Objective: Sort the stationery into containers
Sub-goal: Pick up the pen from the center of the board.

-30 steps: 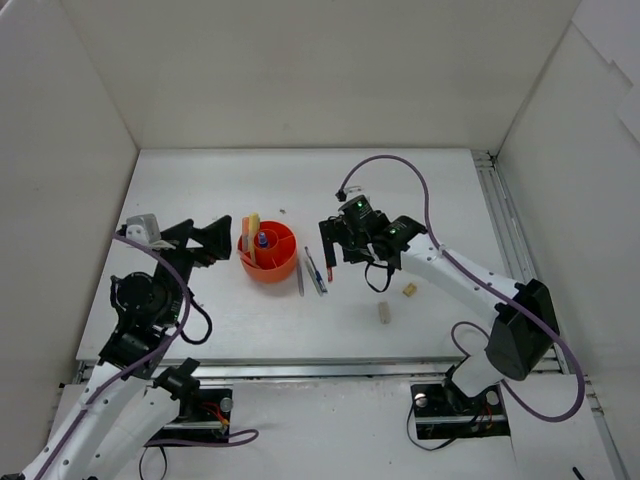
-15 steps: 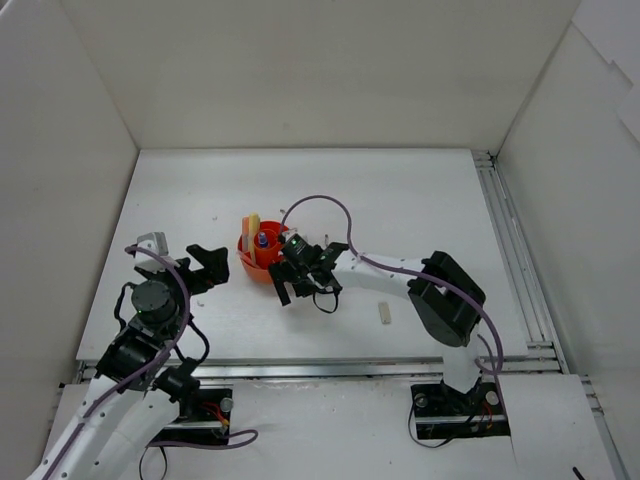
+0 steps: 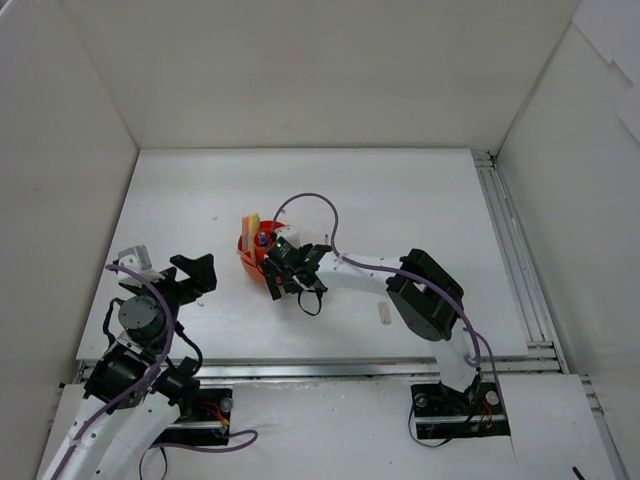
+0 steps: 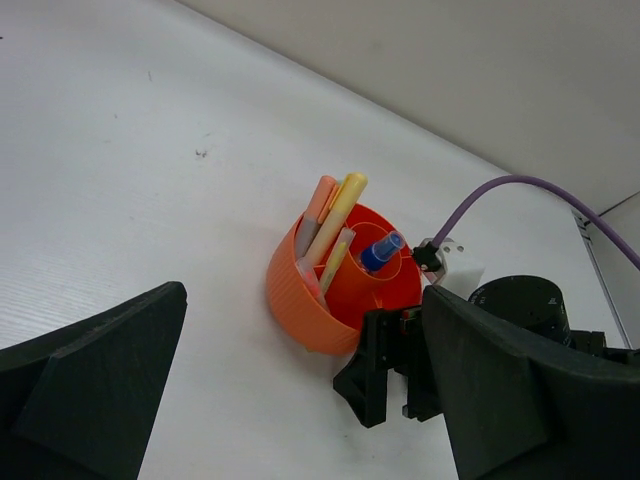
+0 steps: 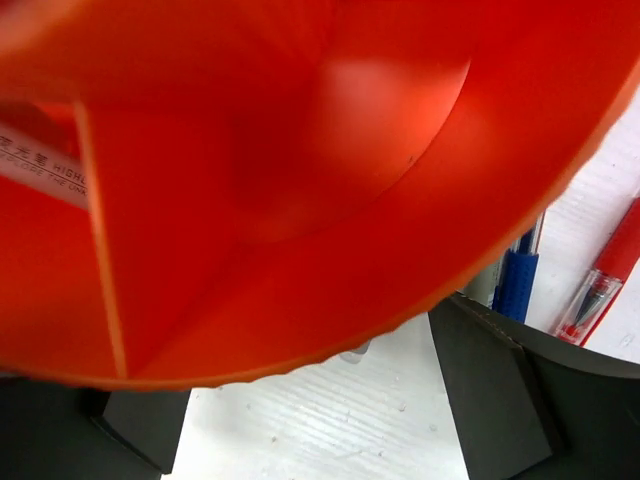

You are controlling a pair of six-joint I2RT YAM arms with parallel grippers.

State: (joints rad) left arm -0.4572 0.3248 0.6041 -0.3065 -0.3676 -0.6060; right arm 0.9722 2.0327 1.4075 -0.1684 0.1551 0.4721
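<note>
My white arms [image 3: 365,270], black joints
Purple cable [image 3: 303,199] arcs behind my right claw [image 3: 283,285]; left fingers [image 4: 95,385] are matte black wedges.

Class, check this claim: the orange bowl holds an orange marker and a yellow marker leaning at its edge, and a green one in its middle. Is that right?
No. In the middle of the bowl stands a blue marker, not a green one; the left wrist view shows it. The orange marker and yellow marker do lean at its edge.

Bowl [image 5: 300,150] blurred and cut off by the right wrist view's edges, hiding most of blue pen [image 5: 517,283].
</note>
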